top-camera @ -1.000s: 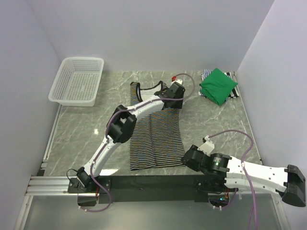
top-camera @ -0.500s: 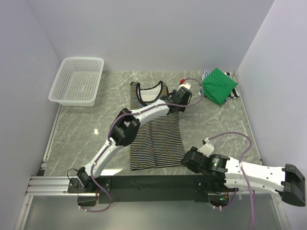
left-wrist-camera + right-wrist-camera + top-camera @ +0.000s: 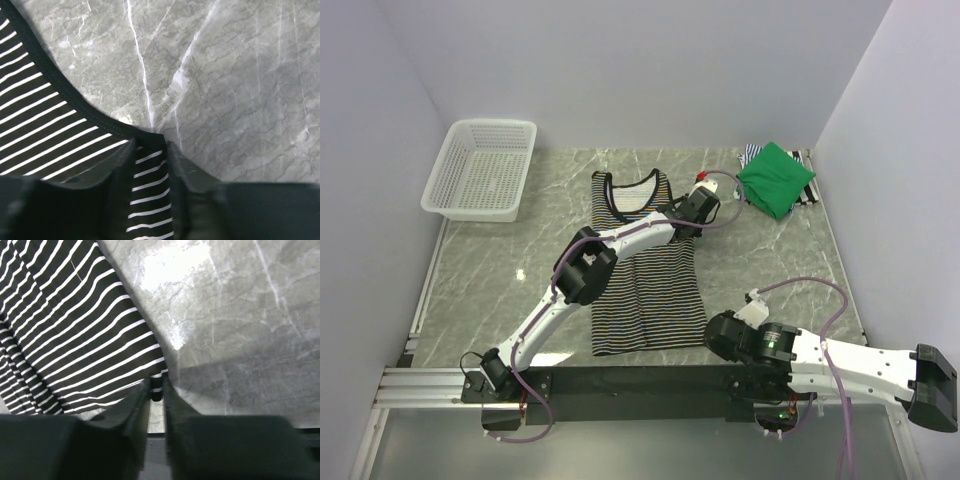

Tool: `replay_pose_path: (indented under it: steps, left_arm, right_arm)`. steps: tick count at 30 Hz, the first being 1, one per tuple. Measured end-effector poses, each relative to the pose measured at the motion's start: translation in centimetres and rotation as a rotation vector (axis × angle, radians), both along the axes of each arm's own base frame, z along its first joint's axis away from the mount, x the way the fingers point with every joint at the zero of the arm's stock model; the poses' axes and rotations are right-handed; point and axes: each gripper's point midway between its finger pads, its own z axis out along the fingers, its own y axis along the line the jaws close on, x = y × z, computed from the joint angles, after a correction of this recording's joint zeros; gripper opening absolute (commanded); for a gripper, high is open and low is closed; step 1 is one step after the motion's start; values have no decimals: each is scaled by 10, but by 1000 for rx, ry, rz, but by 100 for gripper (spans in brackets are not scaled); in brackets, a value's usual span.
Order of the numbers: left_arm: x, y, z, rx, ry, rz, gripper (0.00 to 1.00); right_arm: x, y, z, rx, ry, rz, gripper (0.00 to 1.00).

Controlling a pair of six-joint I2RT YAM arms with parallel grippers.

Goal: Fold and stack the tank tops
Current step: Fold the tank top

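Green tank top (image 3: 775, 180) is sitting folded, upper right | striped tank top (image 3: 655, 290) is lying unfolded | left fingers (image 3: 122, 175) are straddling its armhole, grip unclear | right fingers (image 3: 140, 410) are pinching its hem.

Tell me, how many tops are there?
3. A black-and-white striped top lies flat in the middle; a folded green top sits far right; a striped one peeks from under it. More could hide there.
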Motion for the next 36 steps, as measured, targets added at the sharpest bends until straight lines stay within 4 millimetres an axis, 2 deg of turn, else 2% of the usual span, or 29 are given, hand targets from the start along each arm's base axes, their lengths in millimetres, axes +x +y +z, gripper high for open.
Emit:
replay_pose_path:
  steps: [2,5,11,16,23,28,32,36]
  left_arm:
    - [0,0,0,-1,-2,4,25]
    - [2,-1,2,-11,-10,8,13]
    - [4,-2,2,-76,-16,34,1]
    - [2,10,15,-182,27,65,1]
    - [16,50,52,-418,65,127,1]
    - [24,69,72,-536,68,149,1]
    - [18,84,72,-577,81,167,1]
    - [12,107,67,-592,92,197,1]
  right_arm:
    - [0,-2,0,-5,1,-2,8]
    - [0,-5,0,-20,-2,-6,1]
    - [4,-7,9,-58,-17,-1,0]
    - [6,2,30,-117,-45,32,0]
    - [9,16,53,-220,-94,88,0]
    - [14,34,68,-302,-140,147,0]
    - [16,61,81,-344,-172,230,0]
    - [16,89,83,-377,-192,329,0]
